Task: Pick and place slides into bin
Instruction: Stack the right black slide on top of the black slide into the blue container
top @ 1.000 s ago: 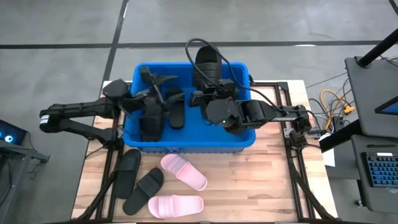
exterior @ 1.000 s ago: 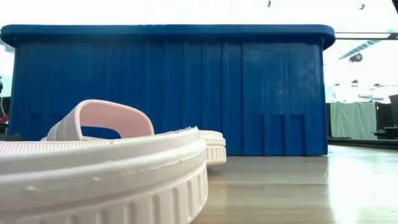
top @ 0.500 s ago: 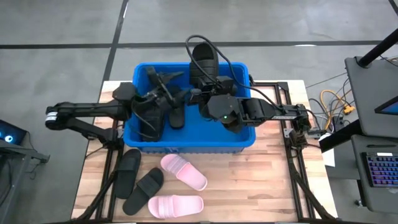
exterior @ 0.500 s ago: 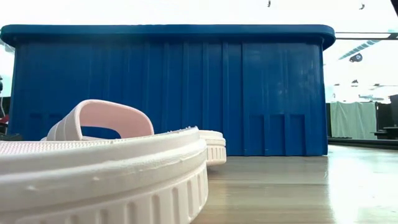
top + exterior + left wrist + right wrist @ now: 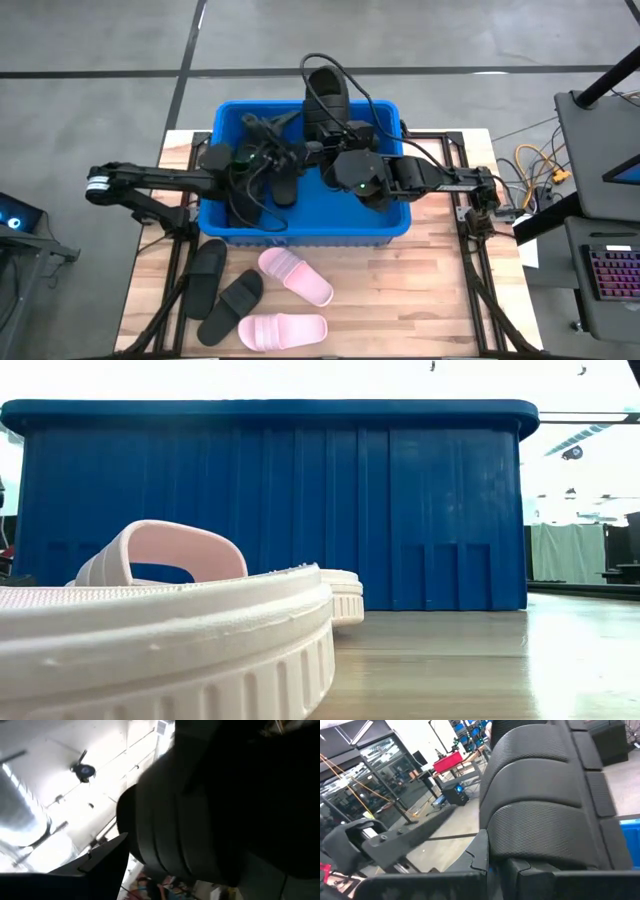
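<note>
The blue bin [image 5: 300,236] stands mid-table and fills the low view [image 5: 270,510]. My right gripper [image 5: 326,135] is over the bin's far part, shut on a black slide [image 5: 325,92] that stands up past the far rim. My left gripper [image 5: 270,135] reaches in from the table's left, open, just left of the right gripper. A dark bulk [image 5: 225,810] fills its wrist view; I cannot tell what it is or whether it touches. Two black slides [image 5: 285,185] [image 5: 243,200] lie in the bin. My right gripper holds the black slide by its lower end [image 5: 520,855]; the gripper's own body hides the exact spot. The slide [image 5: 540,795] rises up and away from the fingers, lifted above the bin's far rim.
On the wooden table in front of the bin lie two black slides [image 5: 205,275] [image 5: 232,305] and two pale pink slides [image 5: 295,277] [image 5: 283,330]; a pink one [image 5: 160,630] sits close in the low view. Cables and a desk stand at the right [image 5: 540,165].
My left gripper has gone toward the table's right over the bin, closer to the right gripper and its slide, and has rolled and tipped its fingers upward. It stays open. The held slide has kept its place.
</note>
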Controlling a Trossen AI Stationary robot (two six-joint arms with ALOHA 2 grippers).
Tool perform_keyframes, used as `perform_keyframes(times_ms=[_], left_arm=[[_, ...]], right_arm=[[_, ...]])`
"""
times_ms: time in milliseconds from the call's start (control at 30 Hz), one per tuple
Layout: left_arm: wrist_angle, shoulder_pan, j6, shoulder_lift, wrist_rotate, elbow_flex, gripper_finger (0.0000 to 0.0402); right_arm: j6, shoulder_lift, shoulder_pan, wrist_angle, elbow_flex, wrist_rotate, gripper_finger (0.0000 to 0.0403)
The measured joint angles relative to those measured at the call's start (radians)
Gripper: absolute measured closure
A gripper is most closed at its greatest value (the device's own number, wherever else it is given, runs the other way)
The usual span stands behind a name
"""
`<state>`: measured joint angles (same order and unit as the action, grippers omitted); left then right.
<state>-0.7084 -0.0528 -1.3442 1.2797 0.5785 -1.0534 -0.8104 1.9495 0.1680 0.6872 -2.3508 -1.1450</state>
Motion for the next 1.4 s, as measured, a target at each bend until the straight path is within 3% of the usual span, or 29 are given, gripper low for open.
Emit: perform_keyframes(times_ms=[167,467,833,1067,1400], left_arm=[[-0.018,0.007,-0.055,0.036,0.005,0.0,0.0104],[-0.199,0.015,-0.12,0.048,0.008,0.0,0.0104],[-0.224,0.029,-0.136,0.044,0.004,0.0,0.0117],[-0.223,0.031,-0.026,0.044,0.008,0.001,0.0194],[-0.222,0.033,-0.024,0.044,0.007,0.002,0.0381]], right_arm=[[0.008,0.0,0.001,-0.01,0.0,0.004,0.0394],[0.01,0.0,0.002,-0.017,0.0,0.019,0.0394],[0.041,0.0,0.001,-0.016,-0.001,0.036,0.0394],[0.053,0.0,0.001,-0.032,-0.001,0.075,0.0394],[0.101,-0.002,0.0,-0.071,-0.002,0.124,0.0391]])
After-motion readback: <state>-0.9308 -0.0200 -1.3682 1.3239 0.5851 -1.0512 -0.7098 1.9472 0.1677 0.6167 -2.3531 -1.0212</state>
